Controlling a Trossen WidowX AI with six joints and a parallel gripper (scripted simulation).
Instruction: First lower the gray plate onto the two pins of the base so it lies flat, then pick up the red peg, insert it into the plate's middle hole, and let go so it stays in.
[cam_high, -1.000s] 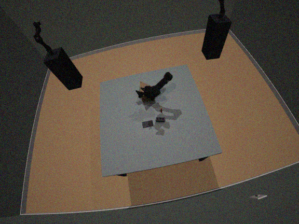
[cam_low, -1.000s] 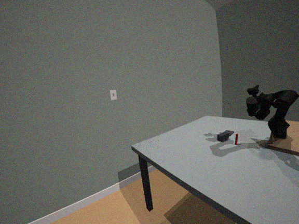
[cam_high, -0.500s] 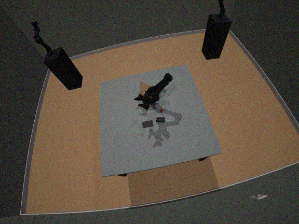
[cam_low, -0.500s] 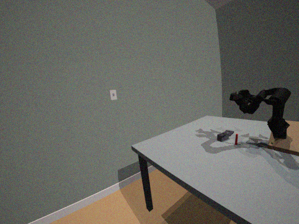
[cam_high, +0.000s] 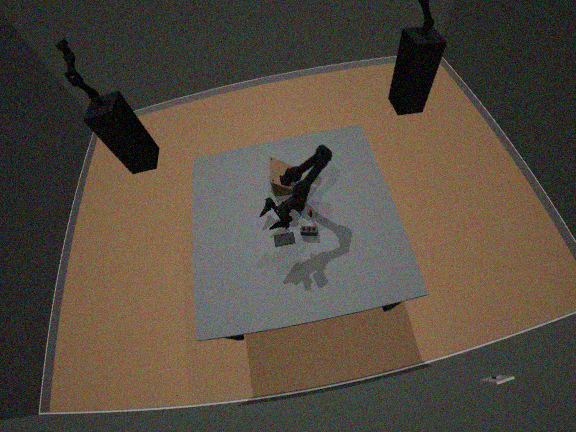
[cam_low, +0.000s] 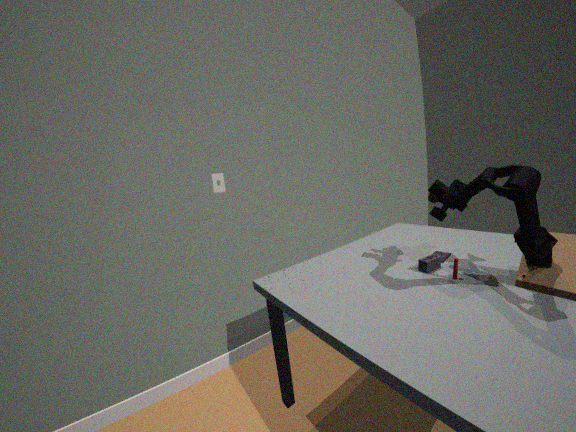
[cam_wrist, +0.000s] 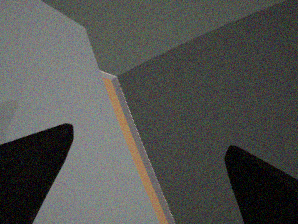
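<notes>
The gray plate (cam_high: 284, 239) lies flat on the table, apart from the base (cam_high: 309, 230) (cam_low: 431, 263), a small dark block just to its right in the top view. The red peg (cam_high: 312, 213) (cam_low: 455, 268) stands upright near the base. My gripper (cam_high: 272, 216) (cam_low: 434, 200) (cam_wrist: 152, 143) is open and empty. It hangs high above the table, back and to the side of the plate. The wrist view shows only my two dark fingers against the tabletop and the room's walls and floor; none of the task's objects appear in it.
The arm stands on a wooden board (cam_high: 276, 172) (cam_low: 565, 272) at the back of the gray table (cam_high: 240, 290) (cam_low: 380, 330). Two tall dark stands with small robot arms on top are on the floor behind the table.
</notes>
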